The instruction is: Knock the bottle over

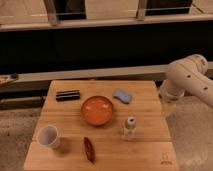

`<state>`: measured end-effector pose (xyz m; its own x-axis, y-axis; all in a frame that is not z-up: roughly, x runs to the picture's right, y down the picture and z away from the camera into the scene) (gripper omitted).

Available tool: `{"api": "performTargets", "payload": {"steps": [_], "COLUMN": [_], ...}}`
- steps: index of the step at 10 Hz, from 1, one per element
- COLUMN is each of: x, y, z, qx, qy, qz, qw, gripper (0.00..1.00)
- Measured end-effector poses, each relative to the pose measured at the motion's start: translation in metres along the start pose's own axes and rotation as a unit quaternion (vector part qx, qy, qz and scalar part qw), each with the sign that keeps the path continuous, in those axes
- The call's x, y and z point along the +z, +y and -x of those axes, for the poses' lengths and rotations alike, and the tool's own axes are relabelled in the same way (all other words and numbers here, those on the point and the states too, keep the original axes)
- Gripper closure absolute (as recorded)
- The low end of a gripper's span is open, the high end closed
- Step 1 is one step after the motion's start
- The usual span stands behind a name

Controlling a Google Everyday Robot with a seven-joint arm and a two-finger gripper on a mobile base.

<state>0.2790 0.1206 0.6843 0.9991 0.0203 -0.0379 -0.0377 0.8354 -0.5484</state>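
The bottle [129, 127] is small, slim and pale cream with a whitish round cap. It stands upright on the wooden table [150, 147], right of centre toward the front. My white arm [187, 80] reaches in from the right. The gripper [168, 106] hangs just past the table's right edge, behind and to the right of the bottle and apart from it.
An orange bowl [97, 110] sits mid-table, just left of the bottle. A blue sponge [122, 95] lies behind it. A black flat object [68, 94] is at the back left, a white cup [49, 136] at the front left, and a reddish-brown oblong item [89, 149] at the front.
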Motion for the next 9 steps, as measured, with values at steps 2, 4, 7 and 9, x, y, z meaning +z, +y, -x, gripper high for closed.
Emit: {"api": "performTargets", "payload": {"steps": [2, 4, 7, 9], "x": [0.012, 0.016, 0.020, 0.024], "y": [0.015, 0.018, 0.027, 0.034], "z": [0.004, 0.010, 0.021, 0.030], "qx": [-0.005, -0.011, -0.024, -0.032], "qy": [-0.001, -0.002, -0.002, -0.001], "qz": [0.002, 0.005, 0.009, 0.012], "qw": [1.0000, 0.9999, 0.9997, 0.9994], "gripper": [0.20, 0.20, 0.20, 0.20]}}
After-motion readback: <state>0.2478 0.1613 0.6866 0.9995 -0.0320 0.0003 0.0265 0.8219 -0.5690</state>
